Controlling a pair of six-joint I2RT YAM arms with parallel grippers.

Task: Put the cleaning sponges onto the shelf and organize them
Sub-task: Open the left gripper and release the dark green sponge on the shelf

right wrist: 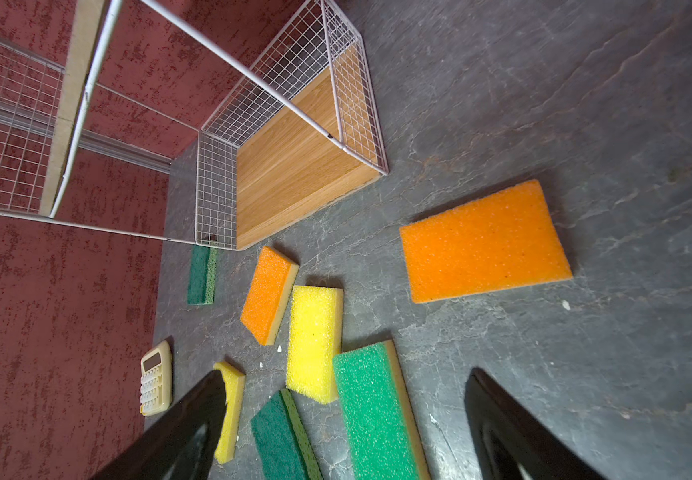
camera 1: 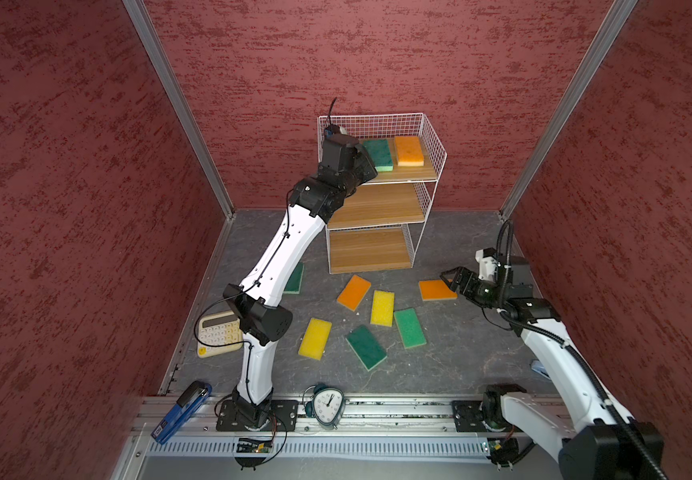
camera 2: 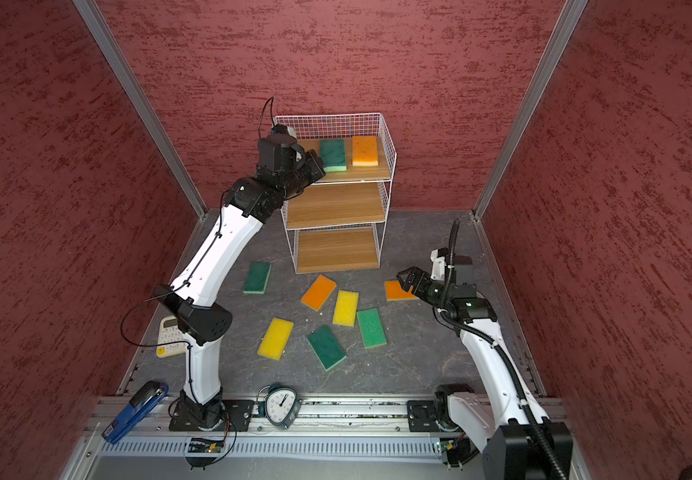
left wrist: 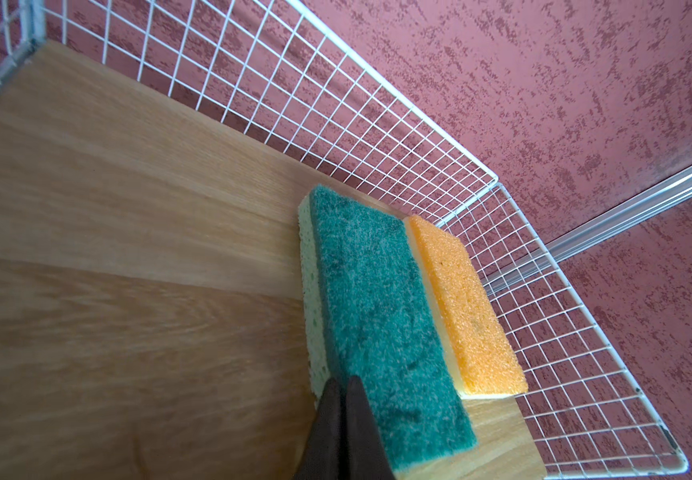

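The shelf (camera 1: pixel 381 203) (camera 2: pixel 336 205) stands at the back. On its top board lie a dark green sponge (camera 1: pixel 378 154) (left wrist: pixel 369 307) and an orange sponge (camera 1: pixel 409 151) (left wrist: pixel 464 307), side by side. My left gripper (left wrist: pixel 342 384) (camera 2: pixel 317 160) is shut and empty, with its tips against the green sponge's near corner. Several sponges lie loose on the floor: orange (camera 1: pixel 353 292), yellow (camera 1: pixel 382 307), green (camera 1: pixel 410 328), dark green (camera 1: pixel 365 347), yellow (camera 1: pixel 314 338), and dark green (camera 1: pixel 294 279) half behind the left arm. My right gripper (camera 1: pixel 446 278) (right wrist: pixel 346 374) hangs open beside another orange sponge (camera 1: pixel 437 289) (right wrist: pixel 485 243).
A cream calculator (camera 1: pixel 216 334) lies at the left floor edge behind the left arm. A clock (camera 1: pixel 327 405) and a blue stapler (camera 1: pixel 182 411) sit on the front rail. Red walls close in on three sides. The two lower shelf boards are bare.
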